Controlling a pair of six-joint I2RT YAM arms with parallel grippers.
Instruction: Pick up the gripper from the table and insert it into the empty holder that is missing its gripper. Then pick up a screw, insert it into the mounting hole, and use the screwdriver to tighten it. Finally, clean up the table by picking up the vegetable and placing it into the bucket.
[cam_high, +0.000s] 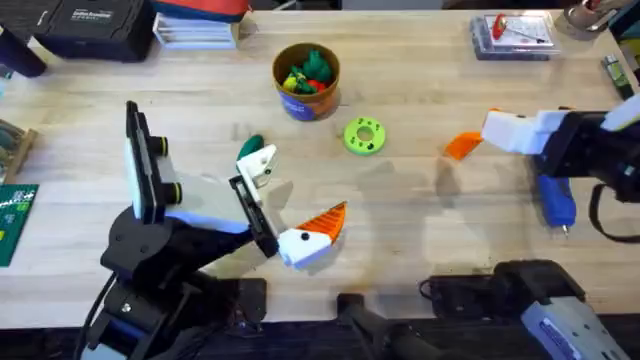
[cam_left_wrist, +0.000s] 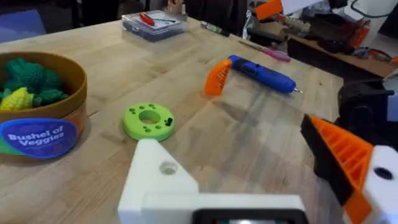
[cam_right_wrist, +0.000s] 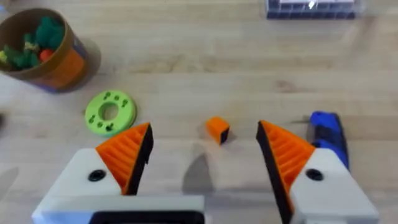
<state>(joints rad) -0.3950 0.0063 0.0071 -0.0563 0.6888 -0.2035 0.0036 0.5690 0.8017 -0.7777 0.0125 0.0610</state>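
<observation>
Just beside the blue pen-shaped screwdriver (cam_right_wrist: 326, 127), the right tool (cam_right_wrist: 205, 155), released, should drop squarely over the loose orange ribbed gripper (cam_right_wrist: 217, 130) before clenching.

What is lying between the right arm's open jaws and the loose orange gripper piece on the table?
Nothing visible. The right gripper is open, and the loose gripper piece lies on bare table just ahead of it. The screwdriver and the green disc lie aside from that line.
</observation>
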